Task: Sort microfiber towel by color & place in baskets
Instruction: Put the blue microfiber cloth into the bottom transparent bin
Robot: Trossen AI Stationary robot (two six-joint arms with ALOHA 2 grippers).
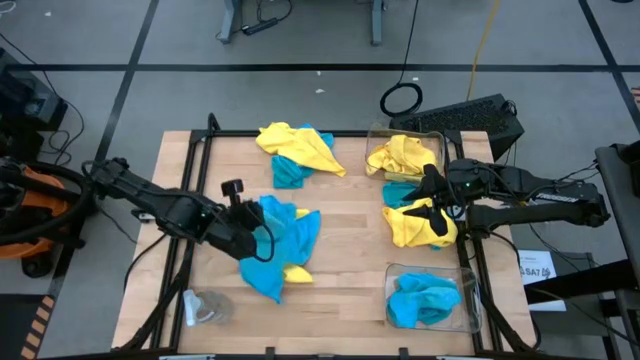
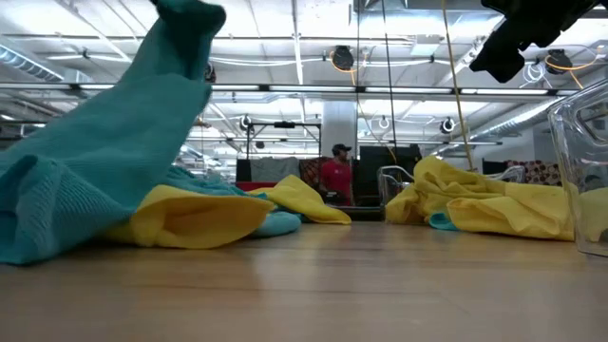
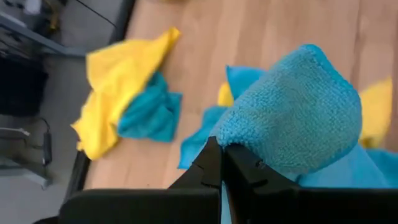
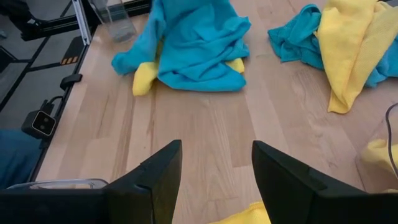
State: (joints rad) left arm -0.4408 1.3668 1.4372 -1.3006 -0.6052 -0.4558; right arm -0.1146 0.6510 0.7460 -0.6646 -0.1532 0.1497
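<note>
My left gripper (image 1: 257, 228) is shut on a turquoise microfiber towel (image 1: 290, 235) and holds it up over a small pile of turquoise and yellow towels (image 1: 295, 272) at the table's middle left. In the low view the towel (image 2: 123, 133) rises like a tent. My right gripper (image 1: 437, 200) stands open above a yellow heap (image 1: 418, 225) at the right, touching nothing. One basket (image 1: 430, 135) at the far right holds yellow towels. The other basket (image 1: 470, 300) at the near right holds turquoise ones. A third pile (image 1: 295, 150) lies at the far middle. My left gripper (image 3: 222, 163) pinches a bunched fold of the turquoise towel (image 3: 249, 146) between its two shut fingers, coming slantwise from above and from the table's left. The towel bulges past the fingertips. Its lower part (image 2: 38, 209) lies on the table and on the pile.
A small clear round glassy object (image 1: 205, 308) stands near the table's near left corner. Bare wood (image 1: 350, 250) lies between the middle pile and the right-hand heap. A black frame (image 1: 200, 160) runs along the table's sides. A person (image 2: 334, 176) stands far back in the room.
</note>
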